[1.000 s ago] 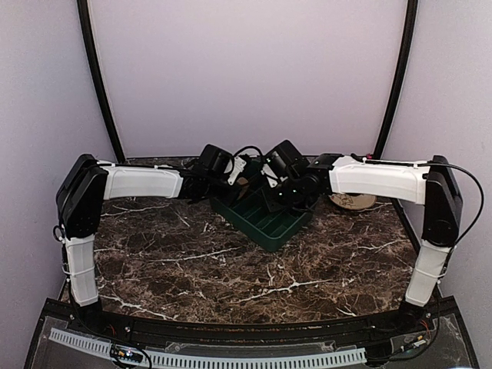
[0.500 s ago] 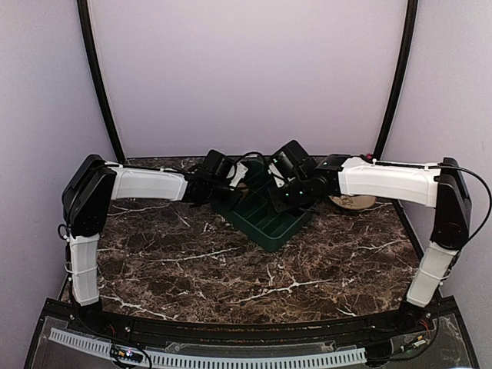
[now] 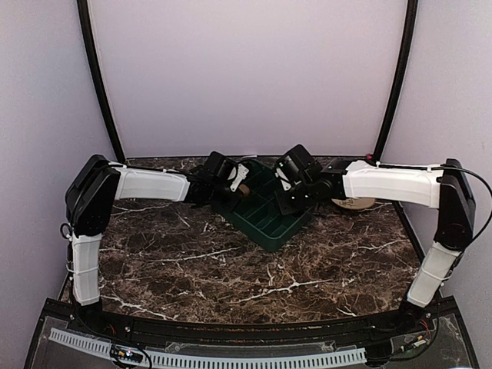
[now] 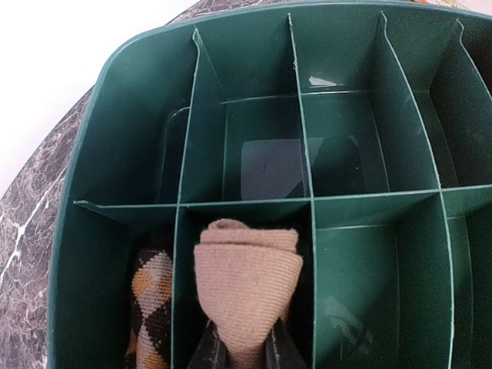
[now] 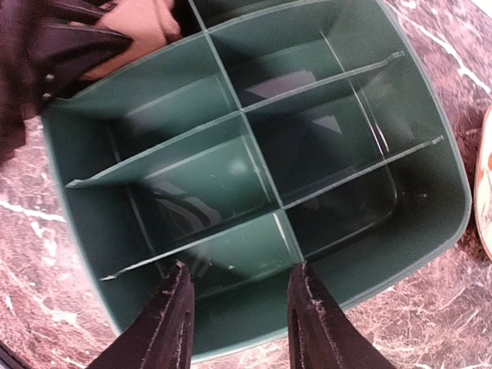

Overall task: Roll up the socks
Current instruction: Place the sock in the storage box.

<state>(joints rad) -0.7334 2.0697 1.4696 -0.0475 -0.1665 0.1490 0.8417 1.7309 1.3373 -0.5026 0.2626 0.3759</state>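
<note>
1. Both arms have swung a little toward 3 o'clock in the top view. The right gripper (image 3: pixel 290 194) has drawn back from the middle of the green tray (image 3: pixel 265 231) to its 3 o'clock side, and its jaws have spread slightly.
2. Nearest the bases lies the marble table (image 3: pixel 231 269). The tray sits beyond it at 12 o'clock, between the two wrists.
3. In its own wrist view, the right gripper hangs over the tray's outer wall, jaws well apart with nothing between them.
4. The left gripper (image 4: pixel 242 350) is pinched narrow on the lower end of the rolled tan sock (image 4: pixel 246 269). That sock is in the tray's row nearest this camera, in the second compartment from the 9 o'clock end.
5. The argyle sock (image 4: pixel 150 304) fills the corner compartment just at 9 o'clock of the tan sock, behind a divider. Neither gripper touches it.
6. Farther off, at 3 o'clock of the tray, a pale round object (image 3: pixel 352 202) lies on the table under the right forearm.
</note>
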